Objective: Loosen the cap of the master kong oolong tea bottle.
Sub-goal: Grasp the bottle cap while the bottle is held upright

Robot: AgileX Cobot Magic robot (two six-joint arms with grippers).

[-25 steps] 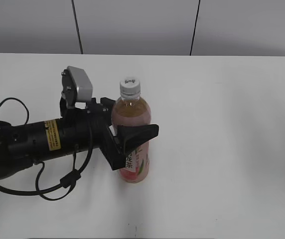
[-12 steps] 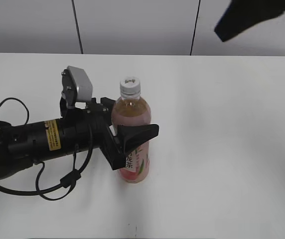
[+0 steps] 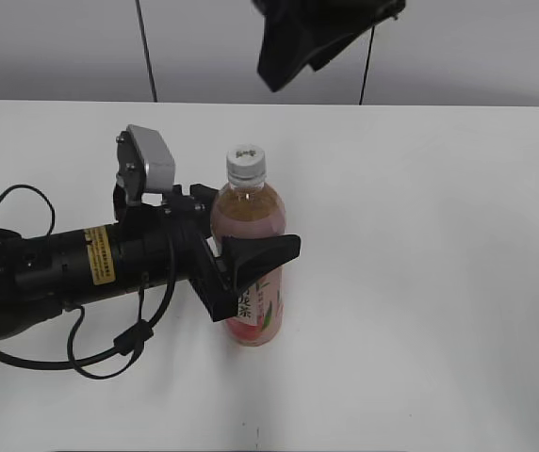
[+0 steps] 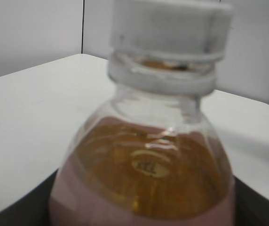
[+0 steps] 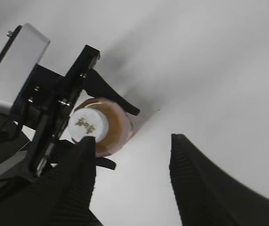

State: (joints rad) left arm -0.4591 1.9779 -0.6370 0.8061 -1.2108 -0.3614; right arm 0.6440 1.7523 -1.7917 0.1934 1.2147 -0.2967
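Observation:
The master kong oolong tea bottle (image 3: 251,273) stands upright on the white table, amber tea with a pink label. Its white cap (image 3: 247,164) sits on the neck. My left gripper (image 3: 241,273) is shut on the bottle's body from the left. The left wrist view shows the bottle (image 4: 148,179) and cap (image 4: 172,28) very close. My right gripper (image 3: 293,47) hangs high above the table at the top of the exterior view. In the right wrist view it is open (image 5: 132,150), above the cap (image 5: 88,123) and bottle (image 5: 115,125), with the cap near its left finger.
The white table (image 3: 439,282) stretches to the right of the bottle. A grey wall with dark seams runs behind it. The left arm's black body and cables (image 3: 62,273) lie along the table's left side.
The right gripper has come in from the top right and moved left, now above and behind the bottle. The left gripper and bottle have not moved.

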